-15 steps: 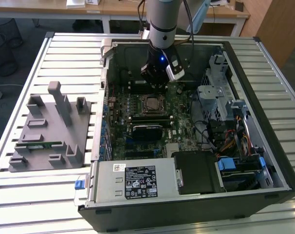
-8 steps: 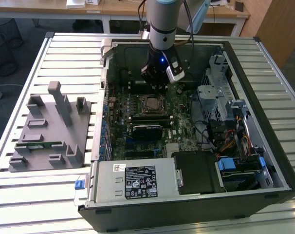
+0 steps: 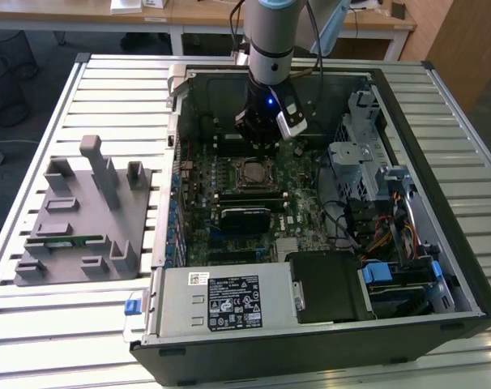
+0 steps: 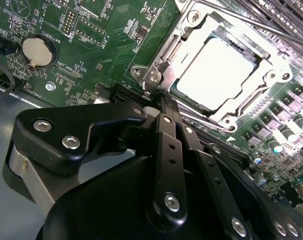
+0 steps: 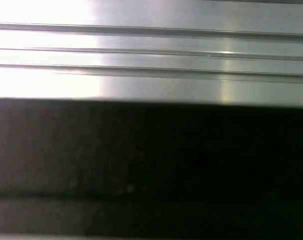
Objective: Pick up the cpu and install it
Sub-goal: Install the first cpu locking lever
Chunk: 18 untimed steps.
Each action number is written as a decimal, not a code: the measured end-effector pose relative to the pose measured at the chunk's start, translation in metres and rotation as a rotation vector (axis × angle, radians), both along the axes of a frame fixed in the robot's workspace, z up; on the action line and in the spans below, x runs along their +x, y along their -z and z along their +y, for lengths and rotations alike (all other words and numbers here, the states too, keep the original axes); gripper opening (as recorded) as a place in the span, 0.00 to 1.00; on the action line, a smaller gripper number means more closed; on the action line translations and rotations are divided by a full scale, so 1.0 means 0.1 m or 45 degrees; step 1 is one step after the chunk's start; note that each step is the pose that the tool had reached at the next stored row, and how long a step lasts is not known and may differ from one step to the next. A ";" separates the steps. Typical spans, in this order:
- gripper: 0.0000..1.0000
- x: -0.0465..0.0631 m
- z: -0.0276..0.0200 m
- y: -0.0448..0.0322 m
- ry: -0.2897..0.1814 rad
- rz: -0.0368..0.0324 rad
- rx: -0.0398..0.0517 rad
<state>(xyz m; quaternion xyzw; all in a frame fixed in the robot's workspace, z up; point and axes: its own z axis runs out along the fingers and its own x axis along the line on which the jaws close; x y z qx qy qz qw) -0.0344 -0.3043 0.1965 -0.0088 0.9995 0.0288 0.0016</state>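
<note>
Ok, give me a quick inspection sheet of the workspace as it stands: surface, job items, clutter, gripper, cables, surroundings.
Surface: ribbed metal table carrying an open computer case.
Job's things: the cpu lies flat inside the motherboard socket, with the socket's metal frame around it.
Clutter: grey fixture block on the table at the exterior view's left, with a green memory stick slotted in it.
Gripper: the gripper hangs inside the case just beyond the socket; open or shut cannot be told.
Cables: coloured wire bundle by the drive bays; the arm's own cable.
Surroundings: wooden desks behind the table.
</note>
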 end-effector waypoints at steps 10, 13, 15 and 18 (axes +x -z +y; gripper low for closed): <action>0.11 0.00 0.001 -0.040 0.000 -0.0003 0.000; 0.11 0.00 -0.004 -0.042 0.000 0.0000 -0.005; 0.11 0.00 -0.004 -0.037 0.000 -0.0002 -0.011; 0.11 0.00 -0.006 -0.018 0.000 0.0006 -0.025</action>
